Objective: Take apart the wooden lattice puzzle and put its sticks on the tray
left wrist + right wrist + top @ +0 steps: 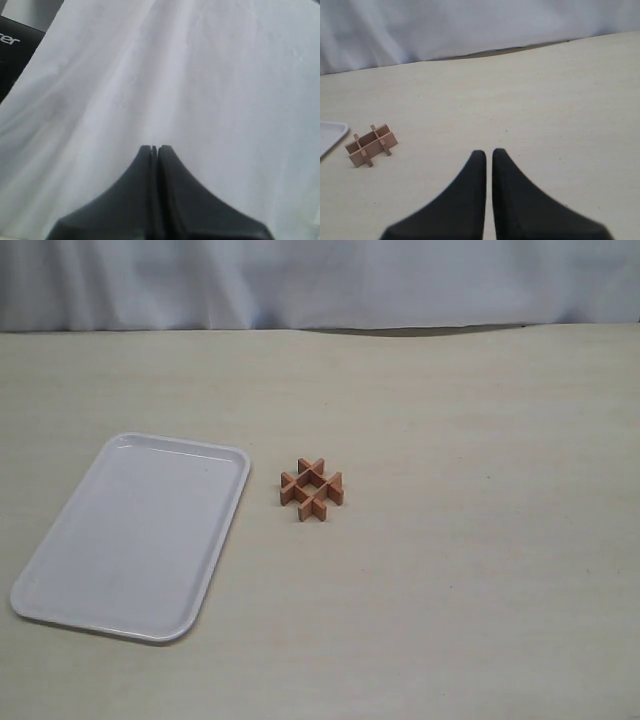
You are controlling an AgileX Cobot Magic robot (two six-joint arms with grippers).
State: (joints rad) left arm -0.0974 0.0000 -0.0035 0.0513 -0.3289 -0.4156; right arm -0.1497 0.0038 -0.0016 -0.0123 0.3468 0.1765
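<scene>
The wooden lattice puzzle (312, 489) stands assembled on the beige table, its reddish-brown sticks interlocked in a hash shape, just right of the white tray (130, 540). The tray holds nothing. Neither arm appears in the exterior view. My right gripper (489, 151) hovers over bare table, its black fingers almost together with only a thin slit and nothing between them; the puzzle (371, 144) and a corner of the tray (330, 132) lie well off to one side ahead of it. My left gripper (154, 147) is shut and empty, facing white cloth.
A white cloth backdrop (320, 280) hangs along the table's far edge. A black object (15, 47) shows at the corner of the left wrist view beside the cloth.
</scene>
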